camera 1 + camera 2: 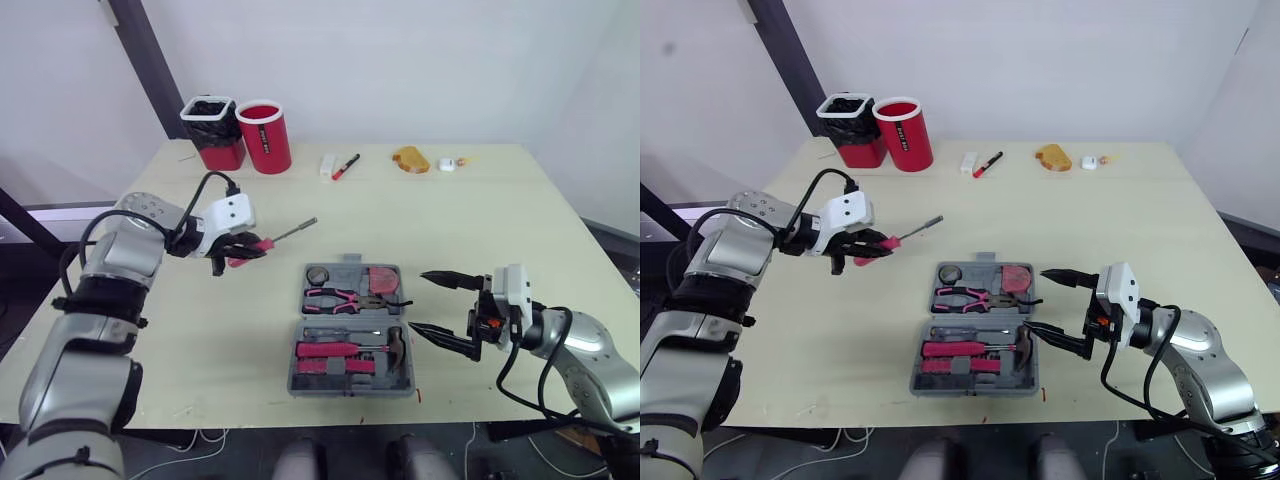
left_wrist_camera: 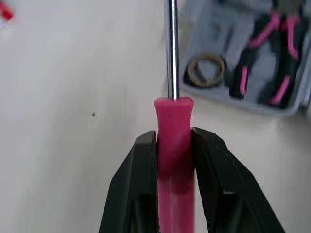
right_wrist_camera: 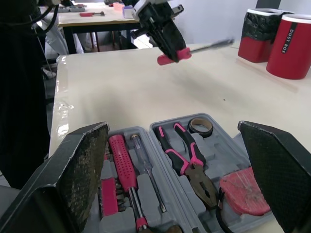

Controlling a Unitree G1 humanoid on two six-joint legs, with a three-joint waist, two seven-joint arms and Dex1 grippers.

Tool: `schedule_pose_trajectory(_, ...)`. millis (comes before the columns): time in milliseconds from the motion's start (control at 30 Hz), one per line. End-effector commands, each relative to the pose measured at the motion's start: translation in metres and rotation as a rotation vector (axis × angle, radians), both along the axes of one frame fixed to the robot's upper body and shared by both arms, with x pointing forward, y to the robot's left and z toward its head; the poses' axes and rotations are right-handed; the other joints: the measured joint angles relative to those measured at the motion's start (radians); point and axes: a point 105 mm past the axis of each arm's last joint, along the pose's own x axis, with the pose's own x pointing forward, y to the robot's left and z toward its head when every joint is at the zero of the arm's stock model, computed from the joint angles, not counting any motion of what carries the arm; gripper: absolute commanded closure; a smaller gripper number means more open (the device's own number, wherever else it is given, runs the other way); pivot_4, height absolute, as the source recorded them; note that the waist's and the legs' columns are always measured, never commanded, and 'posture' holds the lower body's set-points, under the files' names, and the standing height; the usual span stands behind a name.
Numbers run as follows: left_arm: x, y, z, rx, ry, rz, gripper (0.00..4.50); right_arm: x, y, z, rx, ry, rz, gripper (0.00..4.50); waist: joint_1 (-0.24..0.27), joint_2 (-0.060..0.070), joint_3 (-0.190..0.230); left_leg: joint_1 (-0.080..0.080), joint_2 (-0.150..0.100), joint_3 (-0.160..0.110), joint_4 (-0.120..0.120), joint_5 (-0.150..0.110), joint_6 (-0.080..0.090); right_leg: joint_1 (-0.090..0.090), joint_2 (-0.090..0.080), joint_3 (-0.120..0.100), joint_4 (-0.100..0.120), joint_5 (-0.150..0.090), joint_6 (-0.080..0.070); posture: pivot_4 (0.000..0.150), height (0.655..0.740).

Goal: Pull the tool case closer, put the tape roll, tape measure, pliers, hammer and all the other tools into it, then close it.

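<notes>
The grey tool case (image 1: 352, 328) lies open near the table's front middle. In it sit the tape roll (image 1: 318, 275), the red tape measure (image 1: 383, 281), pink-handled pliers (image 1: 335, 297), a hammer (image 1: 397, 347) and a clear-handled screwdriver (image 1: 330, 350). My left gripper (image 1: 243, 250) hangs above the table left of the case, shut on the pink handle of a screwdriver (image 2: 173, 127) whose steel shaft (image 1: 292, 233) points toward the table's middle. My right gripper (image 1: 432, 305) stands wide open just right of the case, with nothing between its fingers (image 3: 77, 179).
Two red bins (image 1: 264, 136), one lined with a black bag (image 1: 212, 128), stand at the table's back left. A white item and a red marker (image 1: 345, 166), an orange object (image 1: 411, 159) and small bits lie along the back edge.
</notes>
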Motion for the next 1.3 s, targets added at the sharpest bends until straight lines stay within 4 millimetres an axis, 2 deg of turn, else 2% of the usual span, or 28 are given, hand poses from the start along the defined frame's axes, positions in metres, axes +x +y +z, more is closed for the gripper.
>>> schedule_pose_trajectory(33,-0.005,-0.007,0.017,-0.142,-0.019,0.116,3.96,0.0,-0.001,0.007,0.013,-0.034,0.01,0.0,0.001,0.0,0.0,0.0,0.0,0.0,0.0,0.0,0.0,0.0,0.0,0.0,0.0,0.0,0.0,0.15,0.74)
schedule_pose_trajectory(133,-0.013,-0.014,0.017,-0.266,0.018,0.252,3.96,0.002,-0.002,0.006,0.014,-0.033,0.011,0.0,0.004,0.0,0.0,0.0,0.0,0.0,0.0,0.0,0.0,0.0,0.0,0.0,0.0,0.0,0.0,0.15,0.74)
schedule_pose_trajectory(267,-0.032,-0.012,0.005,-0.322,0.068,0.408,3.96,0.005,-0.003,0.007,0.038,-0.033,0.002,0.0,0.0,0.0,0.0,0.0,0.0,-0.001,0.0,0.0,0.0,0.0,0.0,0.0,0.0,0.0,0.0,0.15,0.74)
schedule_pose_trajectory(467,-0.063,0.009,-0.016,-0.348,0.169,0.673,3.96,0.009,-0.007,0.008,0.055,-0.028,-0.005,0.0,-0.001,0.0,0.0,0.001,0.0,-0.002,0.0,0.0,0.0,0.0,0.0,0.0,0.001,0.0,0.0,0.15,0.74)
schedule_pose_trajectory(600,-0.084,0.013,-0.038,-0.344,0.249,0.764,3.96,0.008,-0.01,0.006,0.033,-0.026,0.021,0.0,0.002,0.0,0.0,0.0,-0.001,-0.002,0.0,0.0,0.0,0.0,0.0,0.0,0.0,0.0,0.0,0.15,0.74)
schedule_pose_trajectory(800,-0.104,0.013,-0.079,-0.331,0.347,0.846,3.96,0.009,-0.014,0.002,-0.008,-0.026,0.057,0.0,0.003,-0.001,0.0,0.001,-0.001,-0.002,0.0,0.0,0.0,0.001,-0.001,0.0,0.0,0.0,0.0,0.15,0.74)
schedule_pose_trajectory(933,-0.108,0.016,-0.092,-0.356,0.375,0.915,3.96,0.011,-0.013,0.001,-0.021,-0.04,0.068,0.0,0.002,-0.001,0.0,0.001,-0.001,-0.003,0.0,0.0,0.0,0.001,-0.001,0.0,0.0,0.0,-0.001,0.15,0.74)
schedule_pose_trajectory(1200,-0.099,0.015,-0.113,-0.334,0.406,1.03,3.96,0.011,-0.011,-0.001,-0.012,-0.043,0.071,0.0,0.003,-0.001,0.0,0.001,-0.001,-0.003,0.0,0.0,0.0,0.001,-0.002,0.0,0.0,0.0,-0.001,0.15,0.74)
schedule_pose_trajectory(1300,-0.097,0.014,-0.114,-0.348,0.403,1.048,2.73,0.009,-0.013,-0.002,-0.013,-0.041,0.067,0.0,0.004,-0.001,0.0,0.002,-0.002,-0.003,0.0,0.0,0.0,0.001,-0.002,0.0,0.0,0.0,-0.001,0.15,0.74)
